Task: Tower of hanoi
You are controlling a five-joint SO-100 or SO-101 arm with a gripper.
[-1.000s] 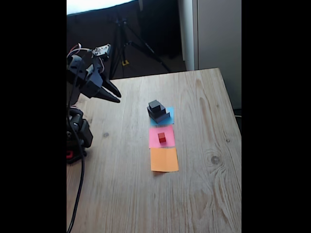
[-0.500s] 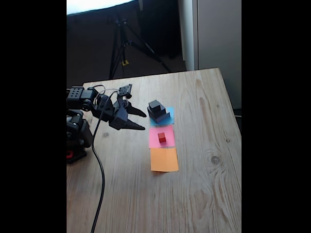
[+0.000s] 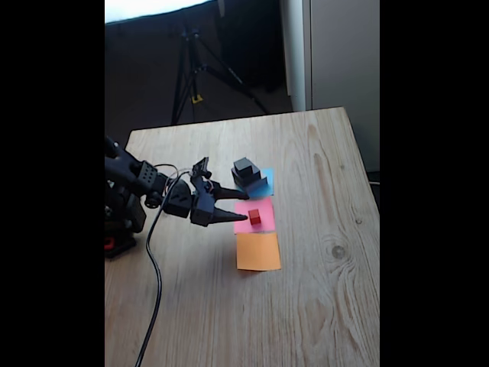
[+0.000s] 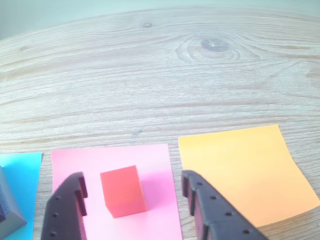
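The tiny red cube (image 3: 254,216) (image 4: 122,191) stands on the pink paper square (image 3: 263,222) (image 4: 155,165). My gripper (image 3: 244,207) (image 4: 132,177) is open and low over the table just left of it in the fixed view. In the wrist view the cube lies between the two dark fingers (image 4: 67,210), closer to the left one, with gaps on both sides. The rest of the tower of hanoi is a stack (image 3: 248,177) on the blue paper (image 3: 267,177) (image 4: 20,172): a small black cube (image 3: 244,165) on a black slab on a grey slab (image 4: 7,216).
An orange paper square (image 3: 258,251) (image 4: 245,170) lies bare just in front of the pink one. The arm's base (image 3: 122,218) and cable (image 3: 153,283) sit at the table's left edge. Wooden tabletop (image 3: 321,252) extends to the right; a tripod (image 3: 191,69) stands behind the table.
The arm has swung down from a raised pose at the left and reached toward the pink square, bringing the open fingers beside the red cube. The blocks have not moved.
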